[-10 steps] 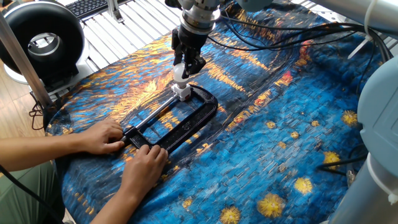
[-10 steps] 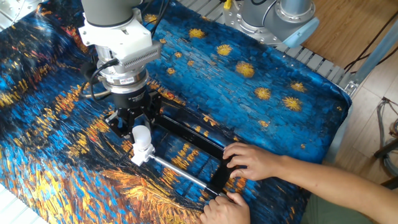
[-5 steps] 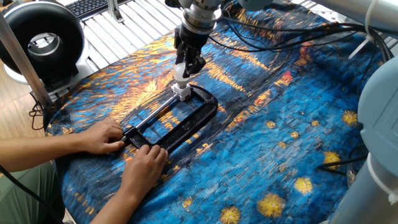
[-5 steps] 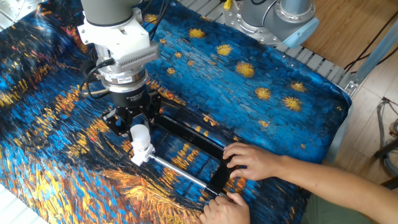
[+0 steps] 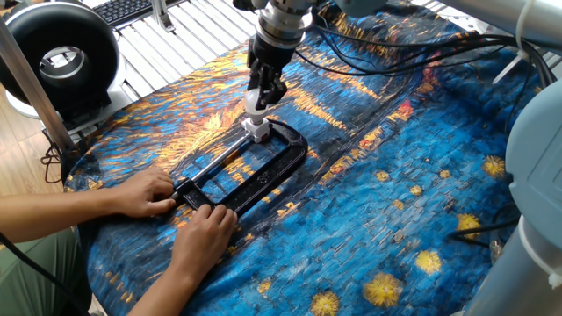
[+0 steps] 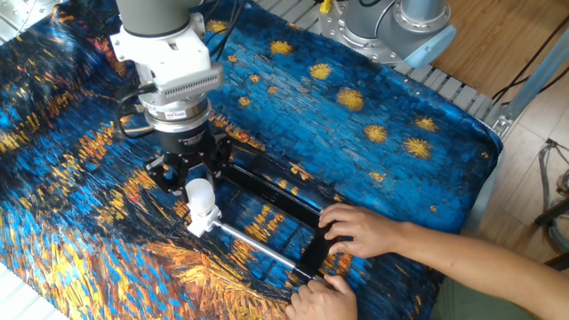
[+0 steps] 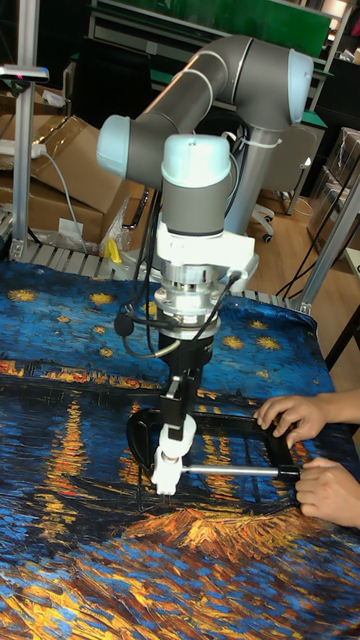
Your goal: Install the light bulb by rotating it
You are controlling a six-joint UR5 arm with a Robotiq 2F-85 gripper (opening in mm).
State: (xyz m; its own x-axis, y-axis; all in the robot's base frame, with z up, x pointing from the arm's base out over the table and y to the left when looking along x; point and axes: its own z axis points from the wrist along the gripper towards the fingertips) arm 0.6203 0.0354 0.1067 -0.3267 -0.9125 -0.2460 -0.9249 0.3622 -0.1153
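Starry blue-and-orange cloth (image 6: pixel 373 169) covered the surface, where a black clamp frame (image 5: pixel 263 171) lay with a white socket block (image 5: pixel 256 130) at its far end. Above that block the jaws of the gripper (image 6: pixel 197 188) held the light bulb (image 6: pixel 200 192) upright, its neck meeting the block. Two hands (image 6: pixel 360 233) steadied the frame's near end.

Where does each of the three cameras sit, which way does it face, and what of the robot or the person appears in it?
One fixed view: high, looking down across the table; gripper on the light bulb, person's hands at lower left.
The other fixed view: high on the opposite side; wrist and gripper at upper left, hands at lower right.
Tall fixed view: raised above the table, looking down across it; whole arm shows, hands at right.
All share the bulb, the black clamp frame and the painted cloth.
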